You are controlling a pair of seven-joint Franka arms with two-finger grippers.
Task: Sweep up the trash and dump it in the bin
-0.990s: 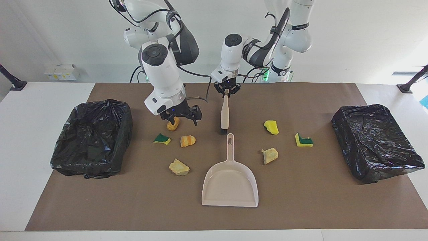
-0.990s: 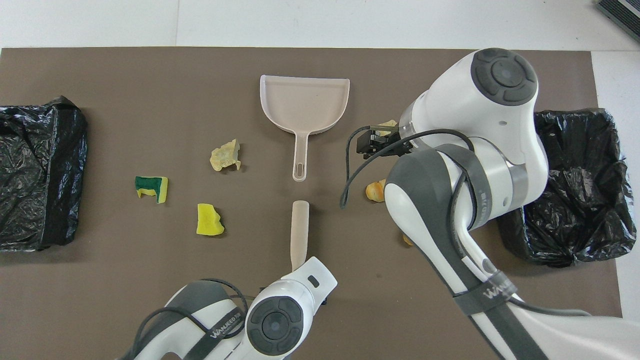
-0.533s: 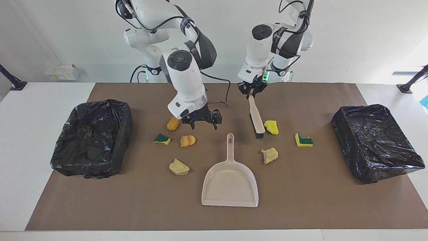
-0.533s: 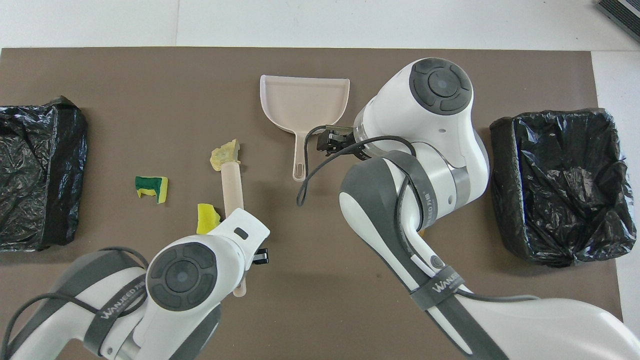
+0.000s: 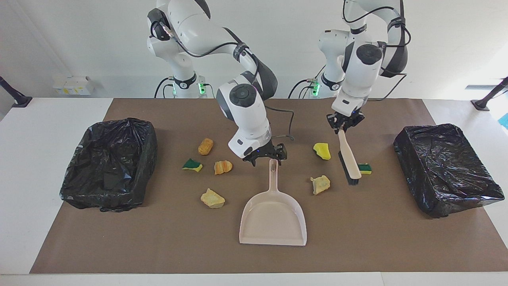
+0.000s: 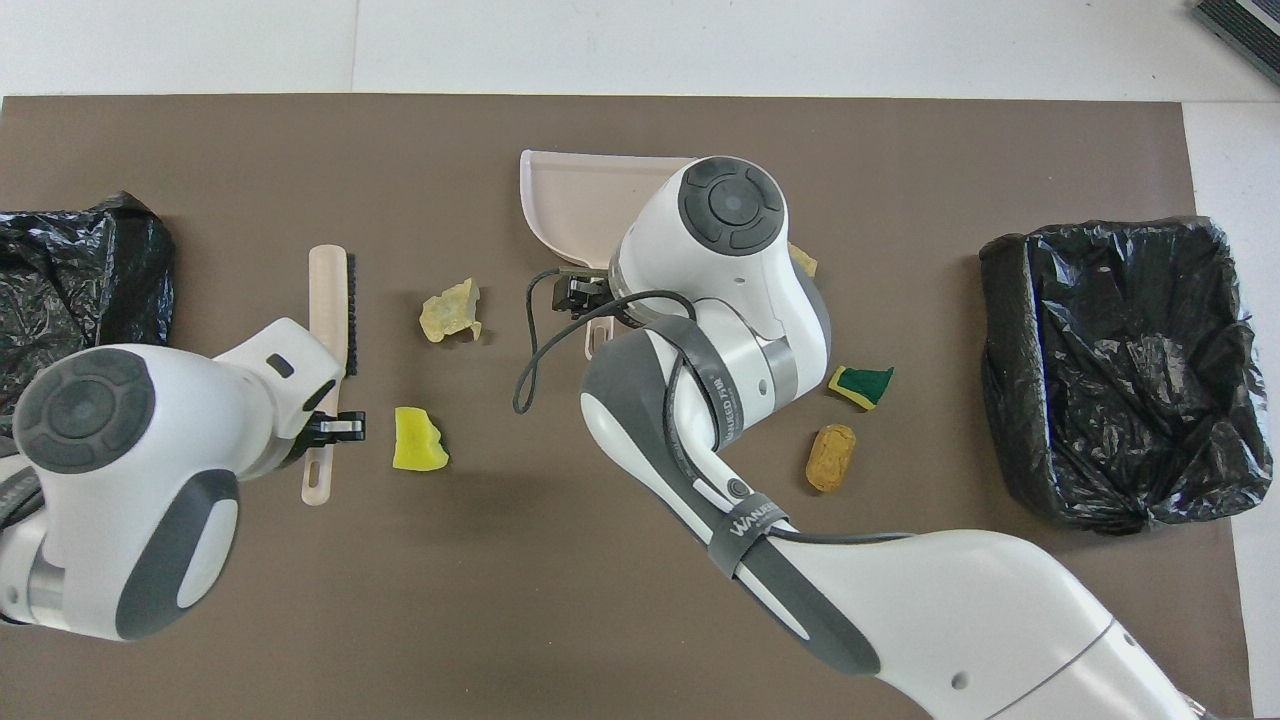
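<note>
My left gripper (image 5: 343,126) is shut on the handle of the beige brush (image 5: 349,157), which hangs tilted with its black bristles low, right beside a green-and-yellow sponge (image 5: 366,168). In the overhead view the brush (image 6: 328,295) shows by my left gripper (image 6: 330,428). My right gripper (image 5: 266,159) is open, just over the handle end of the beige dustpan (image 5: 274,220). It also shows in the overhead view (image 6: 585,300). Trash lies scattered: a yellow sponge (image 5: 322,151), a tan chunk (image 5: 320,184), two orange chunks (image 5: 205,146) (image 5: 222,167), two green-and-yellow sponges (image 5: 192,165) and a yellow chunk (image 5: 212,198).
A bin lined with a black bag (image 5: 109,163) stands at the right arm's end of the brown mat. Another such bin (image 5: 446,167) stands at the left arm's end. The dustpan's open mouth points away from the robots.
My left gripper carried the brush from the middle of the table toward the left arm's end, past the yellow sponge. My right gripper moved from over the orange chunk to over the dustpan handle.
</note>
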